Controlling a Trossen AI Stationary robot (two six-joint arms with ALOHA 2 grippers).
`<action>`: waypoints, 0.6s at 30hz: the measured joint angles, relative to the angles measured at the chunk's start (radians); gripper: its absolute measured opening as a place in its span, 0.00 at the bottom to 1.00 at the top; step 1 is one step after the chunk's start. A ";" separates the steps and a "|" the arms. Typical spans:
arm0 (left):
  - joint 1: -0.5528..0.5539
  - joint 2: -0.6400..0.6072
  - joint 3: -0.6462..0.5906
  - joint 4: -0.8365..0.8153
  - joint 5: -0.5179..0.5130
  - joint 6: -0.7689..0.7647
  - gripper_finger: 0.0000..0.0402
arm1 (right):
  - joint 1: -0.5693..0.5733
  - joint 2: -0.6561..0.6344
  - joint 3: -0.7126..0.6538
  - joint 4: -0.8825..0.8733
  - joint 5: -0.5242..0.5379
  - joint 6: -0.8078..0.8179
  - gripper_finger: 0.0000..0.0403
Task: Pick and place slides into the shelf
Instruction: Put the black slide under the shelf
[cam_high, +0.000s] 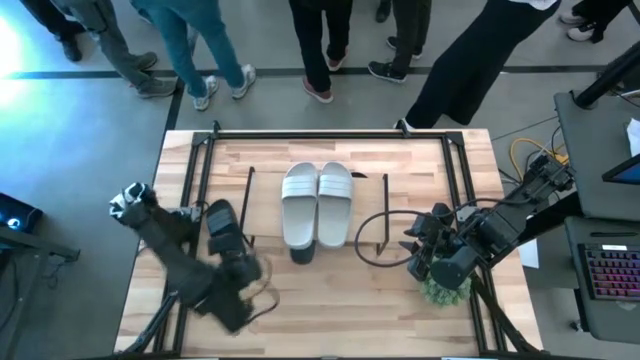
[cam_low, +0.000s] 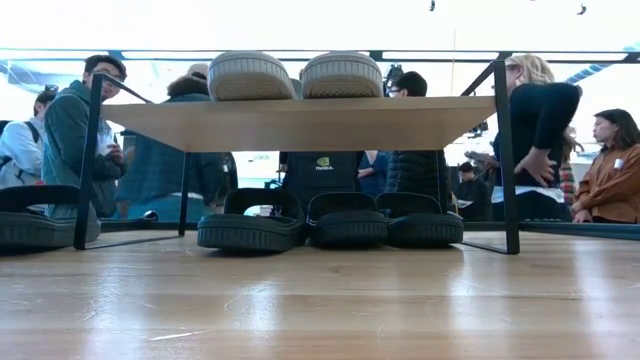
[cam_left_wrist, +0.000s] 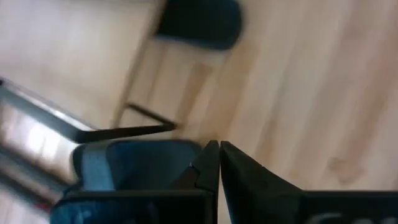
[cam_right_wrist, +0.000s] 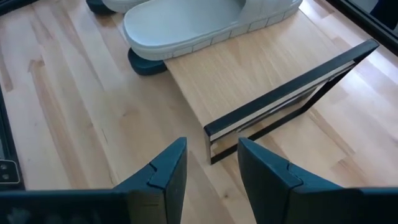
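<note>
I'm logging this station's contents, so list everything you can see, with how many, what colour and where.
pale slides: two, grey-white, side by side on top of the shelf
black slides under the shelf: three, black, in a row on the table
black slide: one, black, on the table outside the shelf's left legs
shelf: one, light-wood top with black legs, mid-table
cable: one, black loop, on the right arm, by the shelf's right end
plant: one, green, near the table's right edge
table: one, light wood
people: several, standing beyond the far edge
left claw: one, dark, shut, high over the table by the lone black slide
right claw: one, dark, open, empty, facing the shelf's right end
</note>
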 joint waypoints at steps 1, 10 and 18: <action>-0.041 -0.006 -0.010 0.010 -0.035 -0.026 0.00 | 0.000 0.000 -0.003 0.000 0.000 0.000 0.33; -0.205 0.004 -0.246 -0.014 0.005 -0.567 0.10 | 0.000 0.000 -0.033 -0.008 0.000 -0.003 0.33; -0.212 -0.005 -0.407 -0.014 -0.014 -0.671 0.39 | 0.000 0.000 -0.034 -0.020 -0.019 0.000 0.33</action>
